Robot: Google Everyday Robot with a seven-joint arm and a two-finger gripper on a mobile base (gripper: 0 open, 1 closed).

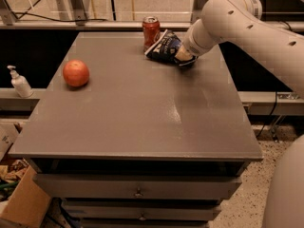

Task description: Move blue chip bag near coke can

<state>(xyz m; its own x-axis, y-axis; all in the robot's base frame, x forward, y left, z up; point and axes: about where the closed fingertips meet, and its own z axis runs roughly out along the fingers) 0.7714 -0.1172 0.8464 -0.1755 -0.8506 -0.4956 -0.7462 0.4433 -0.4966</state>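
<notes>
The blue chip bag is a dark navy crinkly bag with white lettering, at the far middle of the grey table. Its left end rests right beside the coke can, a red can with a silver top standing upright near the far edge. My gripper is at the bag's right end, low on the table, at the tip of the white arm that reaches in from the right. The bag and wrist hide the fingertips.
A round orange-red fruit lies at the table's left side. A white pump bottle stands on a ledge left of the table. Drawers sit under the tabletop. A cardboard box is on the floor at lower left.
</notes>
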